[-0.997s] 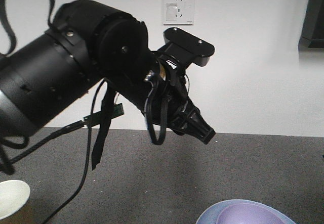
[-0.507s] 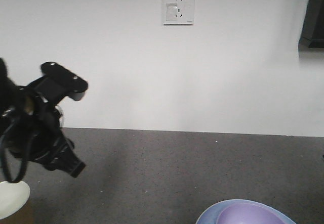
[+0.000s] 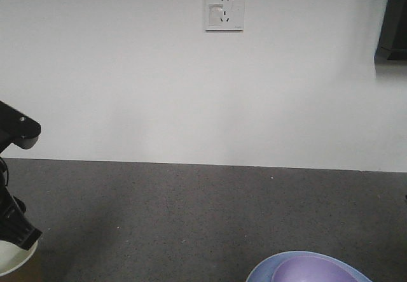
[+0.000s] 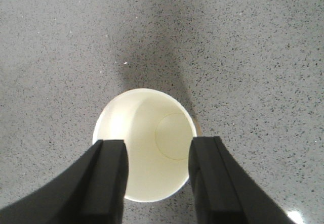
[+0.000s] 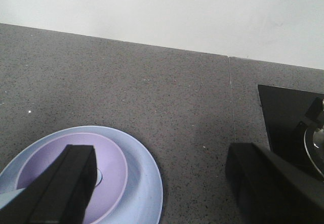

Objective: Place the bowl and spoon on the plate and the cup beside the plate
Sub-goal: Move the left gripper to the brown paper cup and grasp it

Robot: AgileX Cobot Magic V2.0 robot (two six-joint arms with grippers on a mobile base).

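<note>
Step in hand: cup. The cup (image 4: 144, 143) stands upright on the bench (image 4: 253, 57), mouth up, white inside showing, nothing in it. It sits directly under my left end effector (image 4: 158, 150), centred between the two fingers in the left wrist view.

Left end effector: spread clearly narrower than the cup's mouth, nothing held. Each finger overlaps the rim in that view, one on either side. I cannot tell whether the tips are already down past the rim or hang above it.

Bowl (image 5: 111, 163) sits inside the plate (image 5: 144, 183), down and to the left of my right end effector (image 5: 161, 155). So I judge that part done. Spoon: a small pale bit shows in the bowl beside the right end effector's left finger, too little to call it the spoon. Unconfirmed.

Right end effector: wide open, empty, hanging over bare bench just beside the plate.

In the front view the cup lies at the far left under my left arm, well apart from the plate at lower right.

Next move, as I judge it: lower so the fingers straddle the wall, close lightly (paper should crush easily), lift, carry toward the plate, set down beside it, upright, not touching.
</note>
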